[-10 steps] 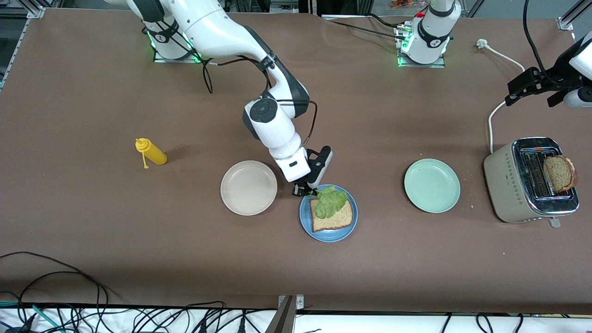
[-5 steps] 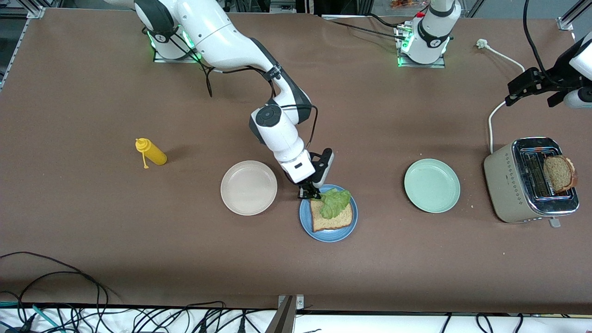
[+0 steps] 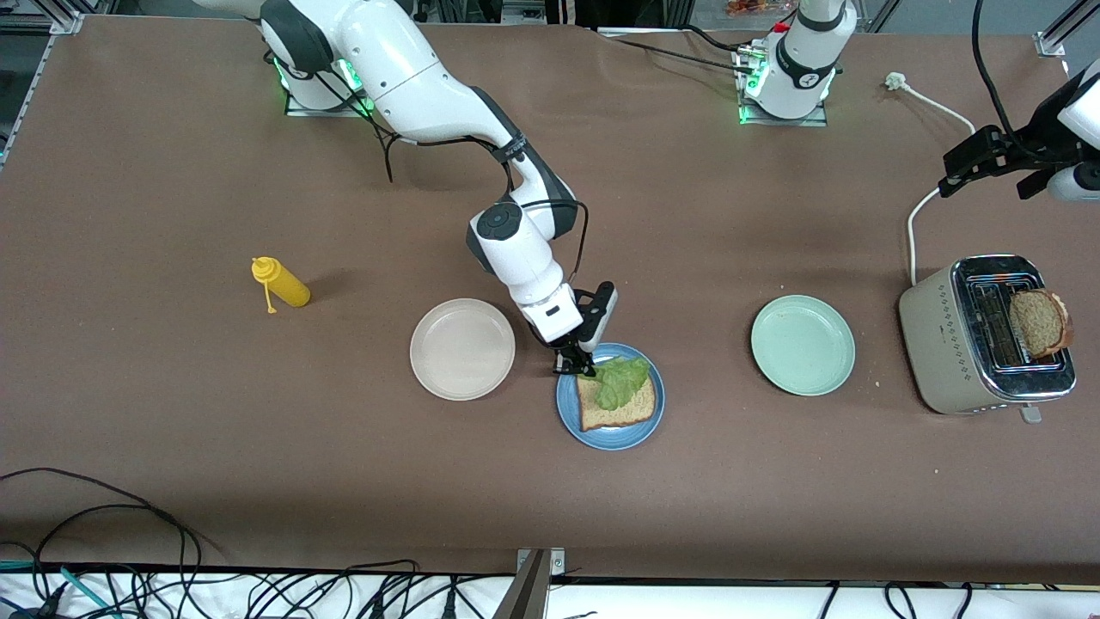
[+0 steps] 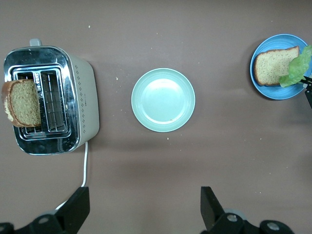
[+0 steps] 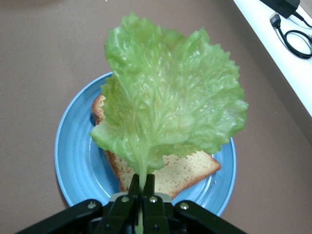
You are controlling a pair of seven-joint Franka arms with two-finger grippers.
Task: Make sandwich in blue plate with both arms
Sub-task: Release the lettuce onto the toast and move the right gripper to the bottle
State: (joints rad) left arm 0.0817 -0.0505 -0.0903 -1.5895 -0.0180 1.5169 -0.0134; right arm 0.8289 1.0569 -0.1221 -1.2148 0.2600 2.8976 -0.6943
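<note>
Table (image 3: pixel 172 413): brown surface; its edge nearest the front camera is lined with black cables.
Right arm (image 3: pixel 412 69): reaches from its base to the blue plate; its upper links run out of the front view's top edge.
Left arm (image 3: pixel 1074 129): waits above the toaster's end of the table, mostly cut off at the frame edge.
Toaster (image 3: pixel 980 340): at the left arm's end, one bread slice (image 3: pixel 1040 322) standing out of a slot, lower half hidden.
Blue plate (image 3: pixel 571 413): between the beige plate (image 3: pixel 462 349) and the pale green plate (image 3: pixel 803 345), a little nearer the camera.
Sandwich (image 3: pixel 623 404): so far one slice on the blue plate, partly covered by lettuce (image 5: pixel 170 112).
Right gripper (image 5: pixel 142 192): fingers pinched together on the lettuce stem, over the plate's rim.
Left gripper (image 4: pixel 144 207): fingers wide apart, nothing between them; only the tips show.
Yellow bottle (image 3: pixel 280 284): toward the right arm's end.
</note>
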